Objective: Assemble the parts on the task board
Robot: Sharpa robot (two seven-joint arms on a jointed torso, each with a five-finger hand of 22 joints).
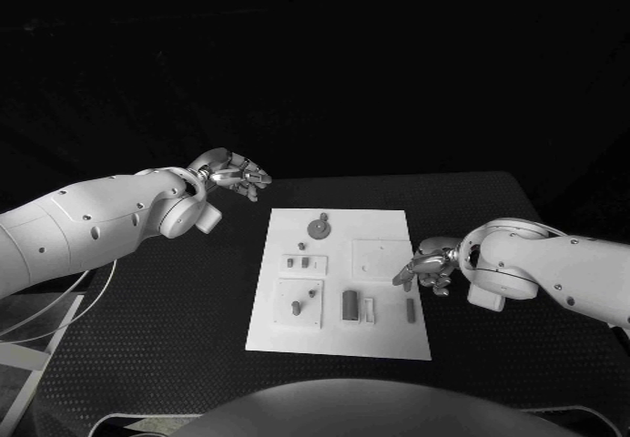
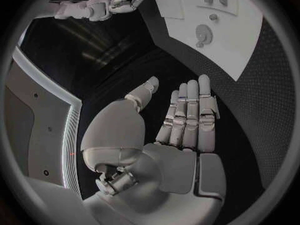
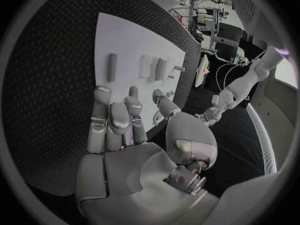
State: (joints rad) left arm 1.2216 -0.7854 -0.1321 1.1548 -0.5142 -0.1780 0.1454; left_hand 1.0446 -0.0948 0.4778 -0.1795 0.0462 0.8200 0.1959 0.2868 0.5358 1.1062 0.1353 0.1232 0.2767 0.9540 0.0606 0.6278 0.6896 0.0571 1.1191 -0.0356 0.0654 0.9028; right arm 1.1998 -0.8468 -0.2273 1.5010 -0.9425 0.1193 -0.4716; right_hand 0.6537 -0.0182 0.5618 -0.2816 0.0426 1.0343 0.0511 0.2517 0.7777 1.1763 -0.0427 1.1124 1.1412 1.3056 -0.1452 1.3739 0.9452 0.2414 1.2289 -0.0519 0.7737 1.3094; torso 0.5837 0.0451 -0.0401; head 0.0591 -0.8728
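Note:
The white task board (image 1: 344, 339) lies in the middle of the black table. On it lie small grey parts: a round piece (image 1: 320, 225) at the far end, a pair of short pieces (image 1: 297, 262) on a raised square, and three upright bars, the widest (image 1: 350, 305), near the front. My left hand (image 1: 234, 173) hovers off the board's far left corner, fingers slightly bent and close together, holding nothing. My right hand (image 1: 427, 269) is at the board's right edge, fingers partly curled and empty (image 3: 119, 122), with the bar (image 3: 112, 67) beyond its fingertips.
Three raised white plates (image 1: 381, 258) (image 1: 299, 303) sit on the board. White cables and a pale sheet (image 1: 33, 332) lie off the table's left edge. Dark table (image 1: 171, 309) surrounds the board on all sides.

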